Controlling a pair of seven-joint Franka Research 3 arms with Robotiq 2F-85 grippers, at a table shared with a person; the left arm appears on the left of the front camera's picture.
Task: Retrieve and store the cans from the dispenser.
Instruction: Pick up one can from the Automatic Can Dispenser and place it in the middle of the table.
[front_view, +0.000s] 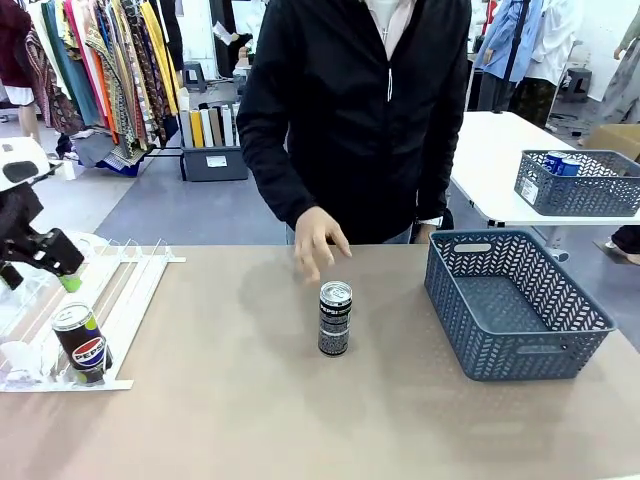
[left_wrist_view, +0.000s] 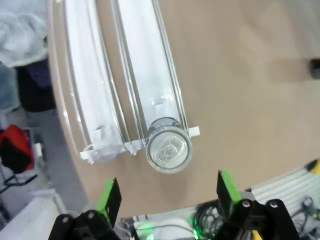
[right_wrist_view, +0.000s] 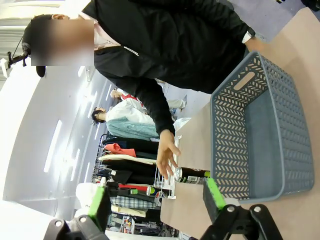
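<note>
A dark Pepsi can (front_view: 82, 343) stands at the front end of a lane of the white-and-clear dispenser (front_view: 135, 290) at the table's left. My left gripper (front_view: 62, 268) hovers above that rack. In the left wrist view the can's silver top (left_wrist_view: 169, 150) sits at the stopper of the dispenser (left_wrist_view: 145, 75), just ahead of my open left gripper (left_wrist_view: 167, 195). A second dark can (front_view: 335, 318) stands upright mid-table, with the person's hand (front_view: 318, 240) just behind it. My right gripper (right_wrist_view: 156, 197) is open and holds nothing; its view shows that can (right_wrist_view: 192, 175) and the hand (right_wrist_view: 167, 152).
A grey-blue lattice basket (front_view: 515, 300) stands with nothing in it at the table's right, also large in the right wrist view as the basket (right_wrist_view: 260, 125). A person in a black jacket stands at the far edge. Another basket (front_view: 580, 182) holding blue cans sits on a white table behind.
</note>
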